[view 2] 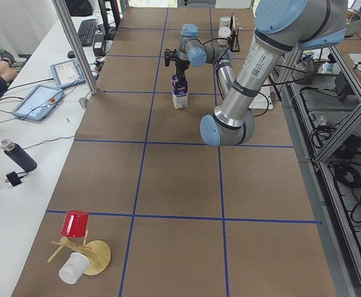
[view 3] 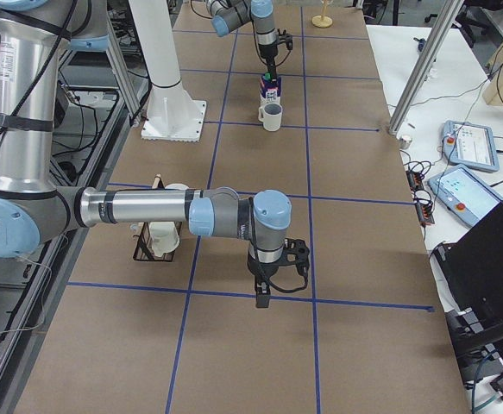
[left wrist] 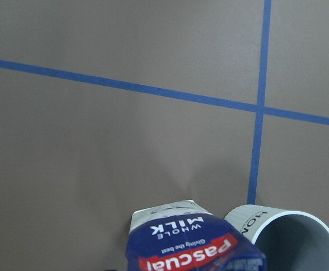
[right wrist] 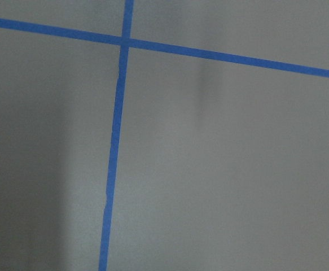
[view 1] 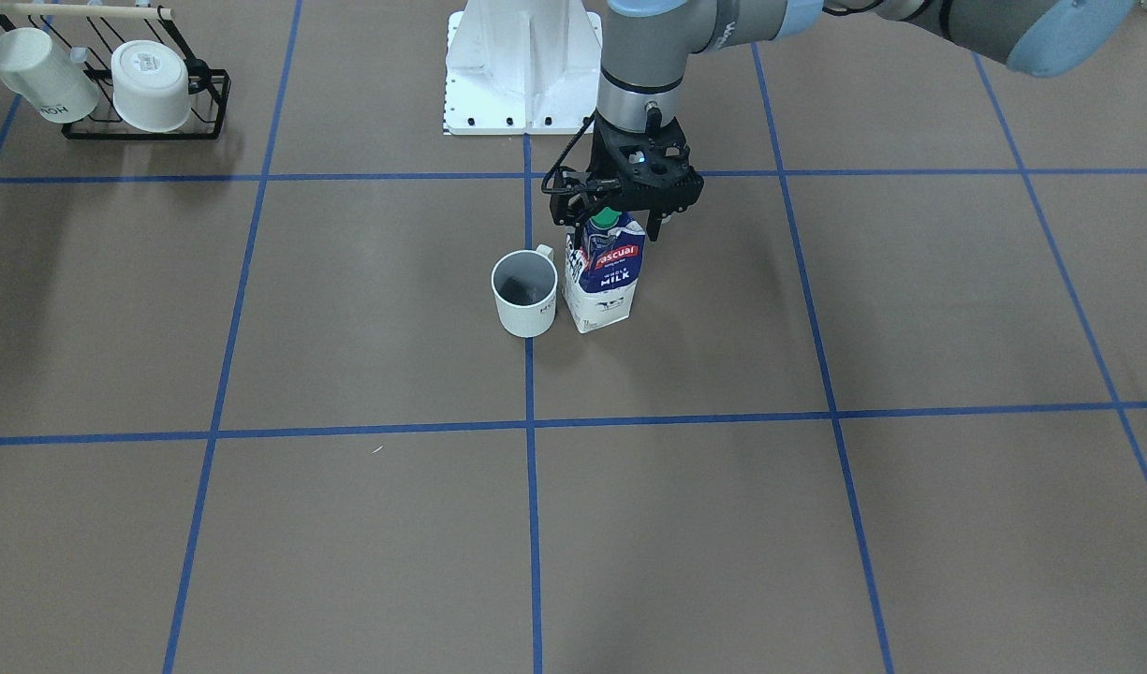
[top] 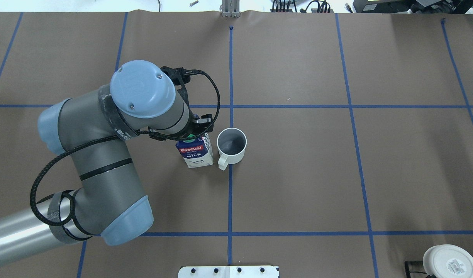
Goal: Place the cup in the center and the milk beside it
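The left claw (view 1: 614, 223) hangs directly over the milk (view 1: 603, 281), with one finger at each side of the gabled top. You cannot tell whether the fingers press the carton or stand free of it. The milk stands upright on the desk (view 1: 723, 524) under this claw, so its long axis is vertical. Its upper part is navy and its lower part white, with a red band and the word "MILK".

Just beside the claw, on the robot's right, the cup (top: 231, 144) stands upright at the center (top: 236, 181), on the blue tape line (top: 230, 193). It is white outside and dark grey inside, and its handle (top: 222, 163) points toward the robot's base.

The front-facing view shows you the green cap (view 1: 604, 221), which the arm mostly hides in the overhead view. The front and left wrist views show the small dark print on the cup's side.

The right claw (view 3: 264, 297) appears only in the right side view, low over the desk and well apart from both things. You cannot judge from there whether it is released or clenched.
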Controlling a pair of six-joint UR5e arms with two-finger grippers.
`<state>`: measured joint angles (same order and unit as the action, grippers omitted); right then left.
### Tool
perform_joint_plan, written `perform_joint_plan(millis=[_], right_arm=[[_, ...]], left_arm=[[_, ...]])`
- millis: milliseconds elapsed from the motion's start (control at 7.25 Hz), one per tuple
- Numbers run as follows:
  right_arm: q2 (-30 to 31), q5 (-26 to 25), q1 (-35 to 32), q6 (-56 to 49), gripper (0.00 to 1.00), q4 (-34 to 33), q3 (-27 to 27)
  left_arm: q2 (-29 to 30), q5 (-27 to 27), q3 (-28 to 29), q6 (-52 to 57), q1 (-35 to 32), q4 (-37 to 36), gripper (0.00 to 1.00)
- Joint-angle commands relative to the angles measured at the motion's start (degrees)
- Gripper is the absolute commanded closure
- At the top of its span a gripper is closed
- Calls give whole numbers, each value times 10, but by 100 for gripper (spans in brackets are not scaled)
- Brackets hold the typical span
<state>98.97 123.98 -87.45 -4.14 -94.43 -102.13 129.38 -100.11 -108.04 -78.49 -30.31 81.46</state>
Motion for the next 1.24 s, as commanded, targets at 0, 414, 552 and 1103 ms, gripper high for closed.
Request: perform_joint_plan(millis=[0, 414, 552, 1103], right_arm=[[0, 0, 0, 0, 0, 0, 0], [0, 0, 0, 0, 0, 0, 0], [0, -1, 0, -1, 0, 0, 0], [0, 0, 0, 0, 0, 0, 0]], left_arm=[[-1, 1, -24, 18, 0, -2, 1], [2, -17, -98, 51, -15, -78, 1], [-2, -45, -101, 99, -49, -85, 1], [-125, -162, -108, 421, -229, -83, 1]])
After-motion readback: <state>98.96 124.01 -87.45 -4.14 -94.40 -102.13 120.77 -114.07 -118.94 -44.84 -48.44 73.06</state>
